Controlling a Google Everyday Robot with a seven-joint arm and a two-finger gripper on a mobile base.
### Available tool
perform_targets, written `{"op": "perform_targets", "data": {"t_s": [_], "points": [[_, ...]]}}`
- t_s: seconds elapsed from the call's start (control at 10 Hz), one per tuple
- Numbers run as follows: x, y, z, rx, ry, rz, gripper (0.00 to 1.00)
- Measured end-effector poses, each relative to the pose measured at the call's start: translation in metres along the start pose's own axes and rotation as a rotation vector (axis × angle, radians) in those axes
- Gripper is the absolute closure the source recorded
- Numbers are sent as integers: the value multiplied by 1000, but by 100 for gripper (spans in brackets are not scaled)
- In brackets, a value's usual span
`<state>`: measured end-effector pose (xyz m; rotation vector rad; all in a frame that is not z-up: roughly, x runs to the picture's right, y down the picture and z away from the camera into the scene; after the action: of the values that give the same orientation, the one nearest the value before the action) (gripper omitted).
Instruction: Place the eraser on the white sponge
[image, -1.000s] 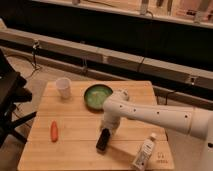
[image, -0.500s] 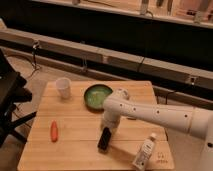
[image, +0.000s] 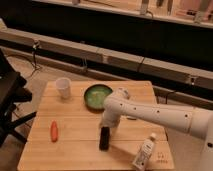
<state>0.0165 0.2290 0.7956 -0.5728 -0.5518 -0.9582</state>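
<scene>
A black oblong eraser (image: 104, 138) is on the wooden table (image: 75, 150), near the front middle. My gripper (image: 106, 124) is at the end of the white arm (image: 150, 114), right over the eraser's far end and touching or nearly touching it. I cannot tell whether the eraser is held or lies on the table. A small pale thing (image: 124, 93) shows behind the arm, right of the green plate; it may be the white sponge, and the arm partly hides it.
A white cup (image: 63, 88) stands at the back left. A green plate (image: 96, 96) sits at the back middle. An orange carrot (image: 54, 131) lies at the front left. A white bottle (image: 143, 152) lies at the front right, near the table's edge.
</scene>
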Motion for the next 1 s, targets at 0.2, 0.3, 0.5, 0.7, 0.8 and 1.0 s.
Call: {"op": "perform_targets", "data": {"t_s": [0.2,0.3,0.5,0.7,0.8,1.0], "points": [[-1,0,2,4,5,3,87],[1,3,3,5,3,11,95],[-2,2,3,3,18,1,98],[-14,-12,-15,13,64,-46,80],[-22,-24,-29,20,86,-75,69],[-34,-42,-44,16,112,-122,49]]}}
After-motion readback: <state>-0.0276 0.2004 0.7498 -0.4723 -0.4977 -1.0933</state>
